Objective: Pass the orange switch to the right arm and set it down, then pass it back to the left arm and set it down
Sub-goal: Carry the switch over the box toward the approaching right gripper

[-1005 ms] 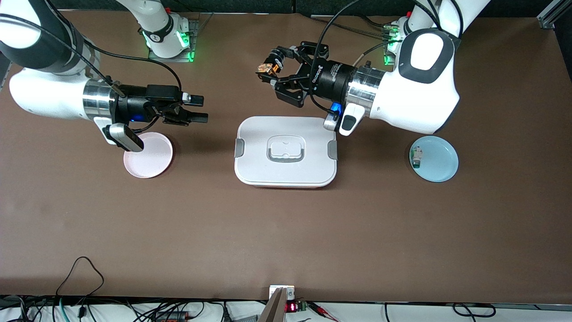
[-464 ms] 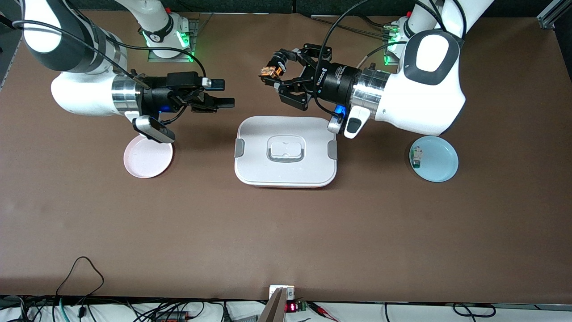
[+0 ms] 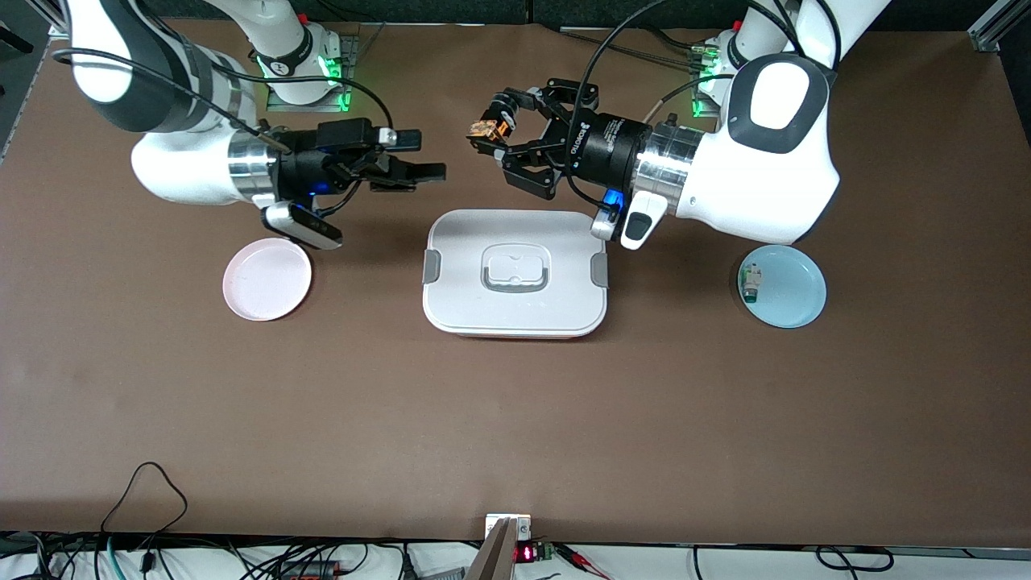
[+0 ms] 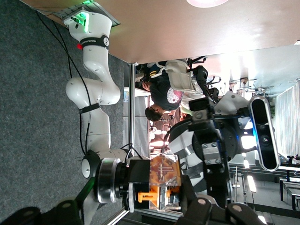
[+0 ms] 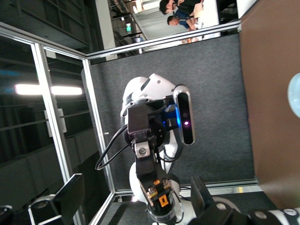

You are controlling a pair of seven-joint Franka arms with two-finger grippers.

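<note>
**Orange switch held aloft between the two grippers, above the table past the box**

The left arm's black multi-finger gripper (image 3: 489,135) hangs in the air over bare brown tabletop (image 3: 515,419), just on the robots' side of the large white rounded-rectangular lidded box (image 3: 515,272) with grey side latches and a grey recessed handle. Its fingers are pinching the small black cylindrical switch with an orange face (image 3: 484,127); in the left wrist view the same orange switch (image 4: 164,180) sits clamped between the dark fingertips (image 4: 199,208).

The right arm's black two-finger gripper (image 3: 419,156) is also up in the air, over the table toward the right arm's end of the box, level with the left gripper and pointing at it. Its two flat fingers stand spread wide with nothing between them. A clear gap separates it from the switch. In the right wrist view the switch (image 5: 161,199) shows straight ahead, seemingly centred between the spread fingers (image 5: 70,192).

A shallow round pink plate (image 3: 267,279) lies on the table toward the right arm's end. A round pale-blue plate (image 3: 793,294) lies toward the left arm's end and holds a small white-and-green part (image 3: 751,283) near its rim.
</note>
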